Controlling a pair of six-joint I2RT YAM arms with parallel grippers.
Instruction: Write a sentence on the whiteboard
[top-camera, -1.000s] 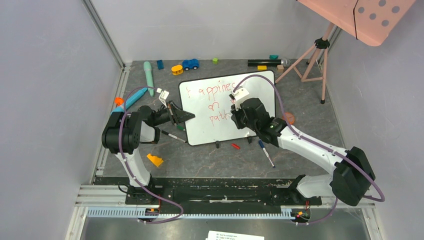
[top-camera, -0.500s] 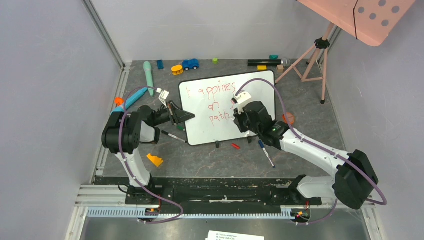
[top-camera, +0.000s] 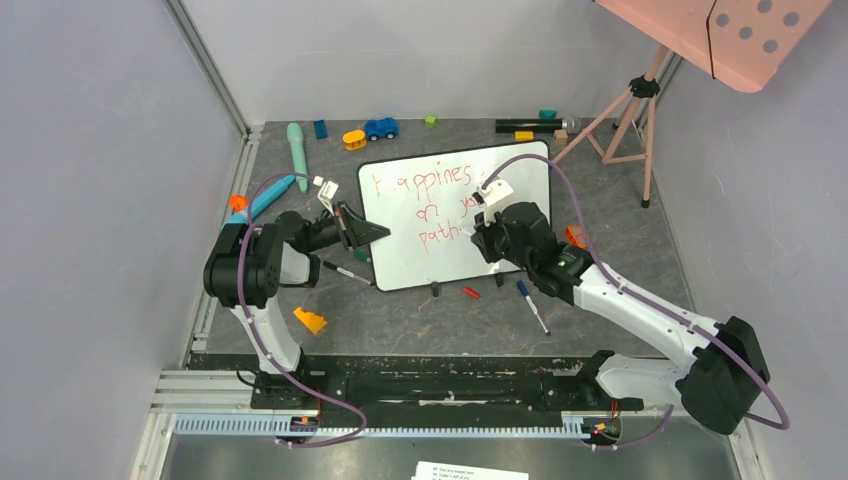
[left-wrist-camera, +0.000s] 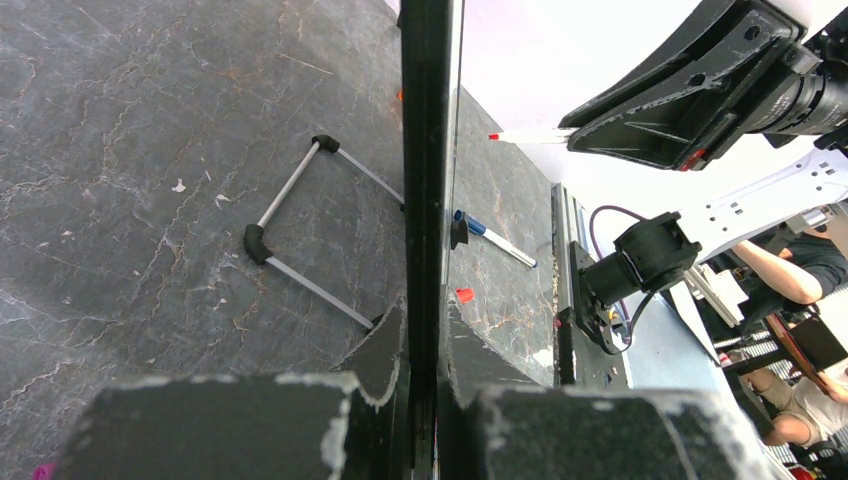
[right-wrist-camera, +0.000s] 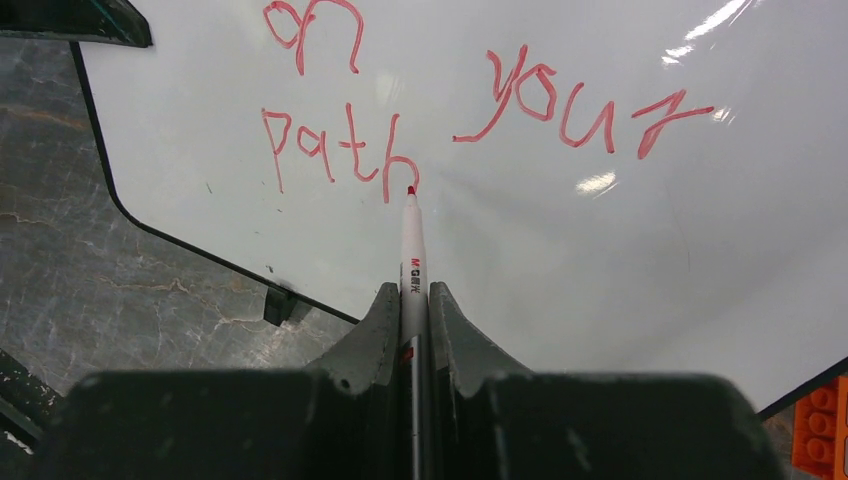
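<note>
The whiteboard (top-camera: 520, 190) stands tilted on its small feet mid-table. The sentence (top-camera: 432, 197) is in red, with "on your" above "path" (right-wrist-camera: 335, 150) in the right wrist view. My left gripper (top-camera: 360, 235) is shut on the whiteboard's left rim, which shows edge-on (left-wrist-camera: 425, 150) between its fingertips (left-wrist-camera: 425, 312). My right gripper (right-wrist-camera: 412, 295) is shut on a white red-tipped marker (right-wrist-camera: 411, 250). The marker's tip sits just past the "h" of "path". Whether it touches the board I cannot tell.
On the table in front of the board lie a blue-capped marker (top-camera: 532, 305) and a red cap (top-camera: 471, 292). A black marker (top-camera: 345, 272) and an orange block (top-camera: 310, 320) lie near the left arm. Toys line the back edge; a pink tripod (top-camera: 625, 110) stands back right.
My right gripper has moved rightward over the board with the marker, uncovering more of the second line. The left gripper and the board have stayed put.
</note>
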